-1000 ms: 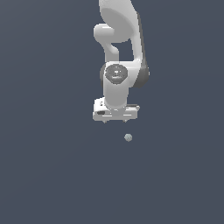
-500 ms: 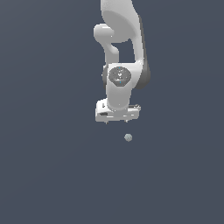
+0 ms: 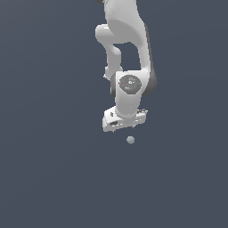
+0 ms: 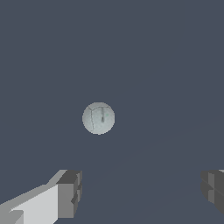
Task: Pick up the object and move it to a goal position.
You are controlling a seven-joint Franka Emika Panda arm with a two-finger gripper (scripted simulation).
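Gripper [image 3: 126, 129] shifted closer over ball [image 3: 130, 140]; jaws wide apart, empty.

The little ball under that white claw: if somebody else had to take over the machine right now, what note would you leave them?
Gripper: open and empty; in the wrist view its two fingers stand wide apart with nothing between them.
Ball: a tiny pale grey-green ball, lying on the dark surface just below the gripper in the exterior view, not touched by it.
Done: the arm is poised close over the ball.
Left: line the fingers up around the ball, lower, close on it, lift it and carry it to the goal. No goal marker shows in either view, so I cannot say where that is.
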